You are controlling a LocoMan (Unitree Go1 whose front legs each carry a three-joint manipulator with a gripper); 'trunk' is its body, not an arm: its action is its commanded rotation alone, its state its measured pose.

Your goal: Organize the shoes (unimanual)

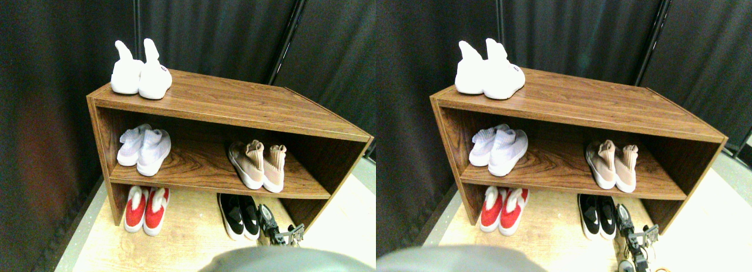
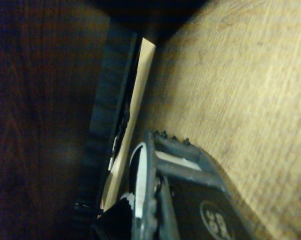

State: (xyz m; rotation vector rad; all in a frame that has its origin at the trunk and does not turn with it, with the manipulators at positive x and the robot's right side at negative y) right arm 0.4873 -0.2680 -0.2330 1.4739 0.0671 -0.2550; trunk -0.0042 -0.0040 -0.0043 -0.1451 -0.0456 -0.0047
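step: back off, gripper (image 1: pixel 281 234) low on floor just right of black pair (image 1: pixel 239 215) | tan pair (image 1: pixel 258 164) on middle shelf (image 1: pixel 200 166) | jaws: cannot tell | next: move clear of the black pair

Dark brown wood-grain shelf unit (image 1: pixel 235 104), two open tiers, standing on pale light-wood floor (image 1: pixel 182 242). Black pleated curtain (image 1: pixel 223 31) hangs behind and at left. In the wrist view: wood-grain panel close alongside, floor boards beside it.
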